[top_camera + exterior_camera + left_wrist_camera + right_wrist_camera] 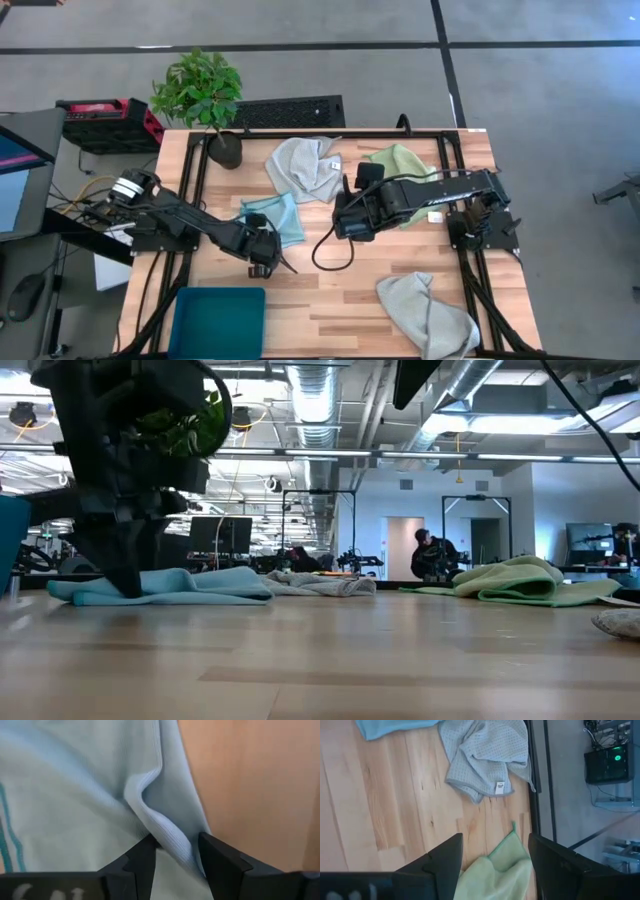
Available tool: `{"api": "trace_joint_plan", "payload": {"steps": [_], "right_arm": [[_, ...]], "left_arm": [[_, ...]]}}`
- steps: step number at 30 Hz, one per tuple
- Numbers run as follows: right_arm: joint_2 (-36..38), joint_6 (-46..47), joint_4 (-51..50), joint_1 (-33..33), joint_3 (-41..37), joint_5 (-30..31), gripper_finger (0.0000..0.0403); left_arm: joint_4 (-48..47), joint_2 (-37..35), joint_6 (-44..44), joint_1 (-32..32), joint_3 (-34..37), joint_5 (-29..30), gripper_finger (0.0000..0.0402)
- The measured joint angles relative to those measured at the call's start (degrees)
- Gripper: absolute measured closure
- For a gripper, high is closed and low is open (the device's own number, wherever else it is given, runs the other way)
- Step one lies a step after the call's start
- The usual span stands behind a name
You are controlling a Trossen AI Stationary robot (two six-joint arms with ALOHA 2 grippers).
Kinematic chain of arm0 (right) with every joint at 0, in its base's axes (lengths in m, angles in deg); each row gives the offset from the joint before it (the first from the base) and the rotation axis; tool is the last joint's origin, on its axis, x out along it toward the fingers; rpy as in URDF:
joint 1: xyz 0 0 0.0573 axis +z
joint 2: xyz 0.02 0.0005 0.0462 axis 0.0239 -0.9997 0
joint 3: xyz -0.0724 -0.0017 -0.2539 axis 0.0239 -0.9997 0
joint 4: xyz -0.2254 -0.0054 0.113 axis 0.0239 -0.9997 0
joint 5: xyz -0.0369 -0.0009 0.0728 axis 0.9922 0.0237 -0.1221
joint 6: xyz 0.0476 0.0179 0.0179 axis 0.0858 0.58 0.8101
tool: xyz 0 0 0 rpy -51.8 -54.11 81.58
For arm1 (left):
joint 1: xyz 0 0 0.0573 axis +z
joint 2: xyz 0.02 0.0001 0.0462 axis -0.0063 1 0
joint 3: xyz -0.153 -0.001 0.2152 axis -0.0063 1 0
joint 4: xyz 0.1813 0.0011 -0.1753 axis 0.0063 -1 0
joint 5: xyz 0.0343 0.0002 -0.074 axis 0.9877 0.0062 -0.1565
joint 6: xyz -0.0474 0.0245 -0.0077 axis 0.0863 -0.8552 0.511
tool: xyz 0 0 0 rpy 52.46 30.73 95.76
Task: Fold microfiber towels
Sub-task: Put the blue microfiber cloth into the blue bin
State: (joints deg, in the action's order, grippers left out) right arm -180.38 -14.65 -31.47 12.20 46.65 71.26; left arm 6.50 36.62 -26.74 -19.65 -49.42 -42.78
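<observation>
From above, the left gripper (264, 262) sits low and left of centre at the near edge of the blue towel (272, 217). The right gripper (347, 215) hangs mid-frame beside the green towel (398, 160), with one grey towel (305, 167) above centre and another (428, 312) at lower right.

At table level, the blue towel (165, 586) lies flat at left.

The left wrist view shows the fingers (142, 861) apart, straddling a raised blue hem without pinching it. Closing off-centre could miss the fold or drag the cloth askew.

The right wrist view shows its fingers (442, 860) wide apart, empty, over the green towel (492, 872).
</observation>
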Motion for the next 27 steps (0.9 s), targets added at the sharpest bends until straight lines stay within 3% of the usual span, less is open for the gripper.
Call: {"api": "trace_joint_plan", "payload": {"steps": [10,20,23,27], "right_arm": [[0.0,0.0,0.0,-1.5,0.0,0.1,0.0154],[0.0,0.0,0.1,-1.2,0.0,0.0,0.0154],[0.0,0.0,0.0,-1.2,0.0,0.0,0.0154],[0.0,0.0,0.0,-1.2,0.0,0.0,0.0154]], "left_arm": [[0.3,0.1,-1.2,0.0,-0.1,-4.6,0.0260],[-0.4,3.2,-2.5,-0.1,-0.3,-3.2,0.0265],[-1.0,3.3,-0.8,-0.1,-0.3,-3.2,0.0293],[-1.3,3.4,-1.5,-0.2,-0.3,-3.3,0.0364]]}}
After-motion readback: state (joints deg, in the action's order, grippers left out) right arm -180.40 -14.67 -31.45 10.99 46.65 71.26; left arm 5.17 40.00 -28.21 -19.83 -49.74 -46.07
